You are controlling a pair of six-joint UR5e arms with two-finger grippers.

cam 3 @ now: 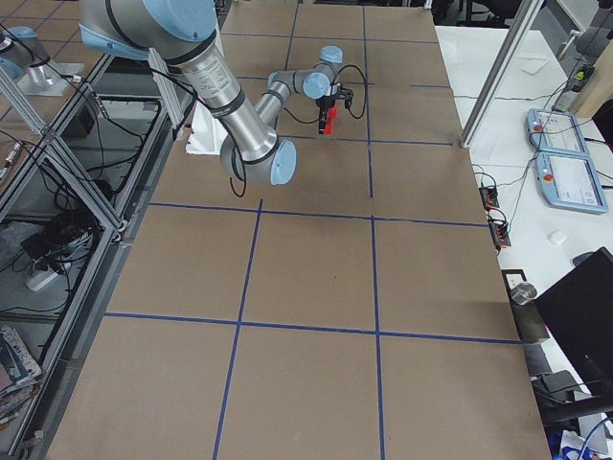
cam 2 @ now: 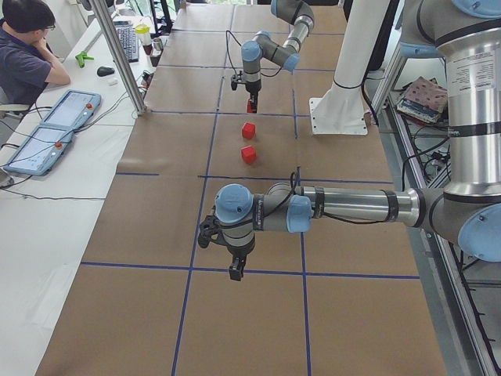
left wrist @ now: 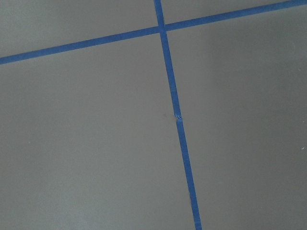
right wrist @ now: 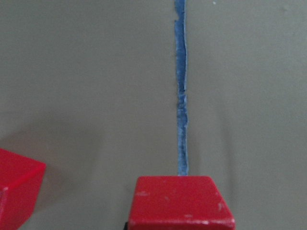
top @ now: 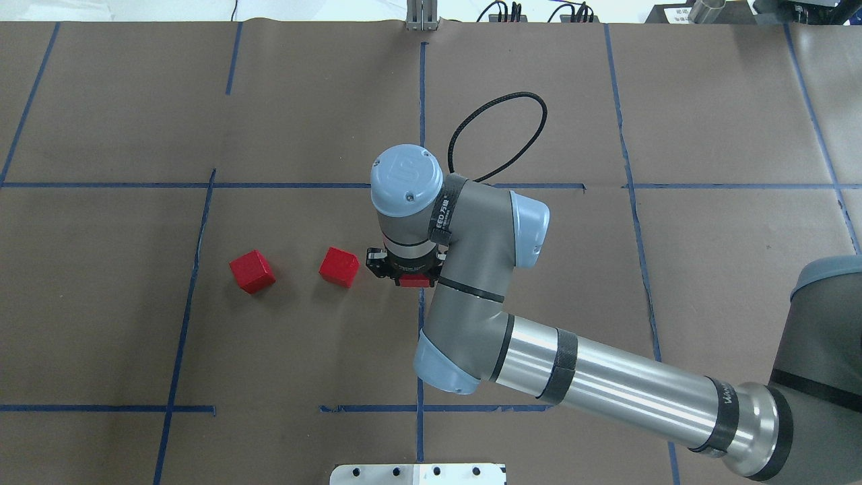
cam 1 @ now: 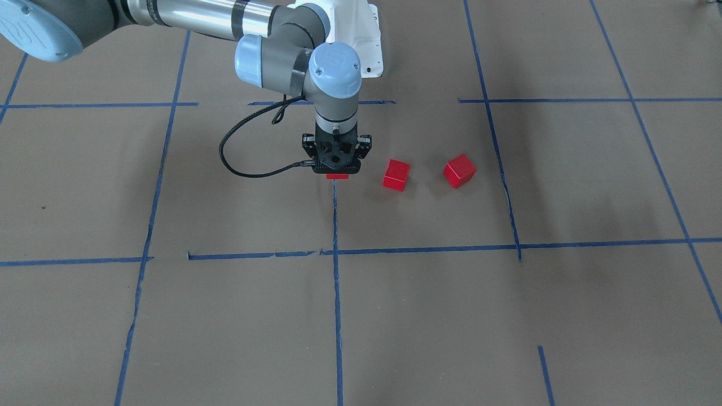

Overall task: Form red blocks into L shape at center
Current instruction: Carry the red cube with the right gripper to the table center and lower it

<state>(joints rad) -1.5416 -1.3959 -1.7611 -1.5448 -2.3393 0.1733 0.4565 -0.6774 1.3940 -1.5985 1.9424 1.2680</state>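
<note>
1. Three small red cubes sit in a loose row running side to side across the brown paper desk (cam 1: 225,316). Being cubes, none has a long axis — the row itself is the only long line.
2. The held red block (cam 1: 337,176) is at the center (cam 1: 352,217), right on the vertical blue tape line (cam 1: 335,225). Its faces are square to that line. Whether it touches the paper or hangs just above it cannot be told.
3. The middle red block (cam 1: 396,175) lies near it on the robot's left, apart from it and turned slightly off the grid. The outer red block (cam 1: 459,170) lies further left, apart again and turned at a stronger angle.
4. The right arm (top: 606,384) reaches in low from the robot's right. Its wrist is folded so that the right tool (cam 1: 337,169) points straight down. The tool's fingers are closed in on the held red block, which shows just beneath it.
5. The left arm (cam 2: 352,205) stretches out over the desk well apart from the blocks, wrist down. The left tool (cam 2: 236,272) hangs near a tape crossing; how far open it is cannot be told.
6. Plain brown paper spreads around the center on the robot's right and toward the operators' side — the desk edges are well away from the blocks.
7. A person (cam 2: 27,47) sits at a white side table (cam 2: 47,196) beyond the desk's far edge.
</note>
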